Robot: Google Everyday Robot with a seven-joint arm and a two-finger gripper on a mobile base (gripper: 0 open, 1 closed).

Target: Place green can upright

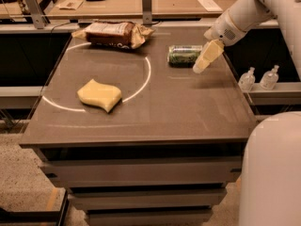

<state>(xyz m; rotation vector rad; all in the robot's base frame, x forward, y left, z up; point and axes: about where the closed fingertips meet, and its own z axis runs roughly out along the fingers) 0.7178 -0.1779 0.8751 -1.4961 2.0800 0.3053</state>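
The green can (183, 54) lies on its side at the back right of the brown table (155, 107), its long axis running left to right. My gripper (201, 66) hangs from the white arm (240, 14) at the can's right end, pointing down and to the left, its cream fingers (207, 56) just in front of and beside the can. The fingers cover the can's right end.
A brown snack bag (115, 33) lies at the back of the table, left of the can. A yellow sponge (99, 94) lies at the left inside a white circle line. Two small bottles (258, 77) stand on a shelf to the right. Part of my white arm (273, 168) fills the lower right.
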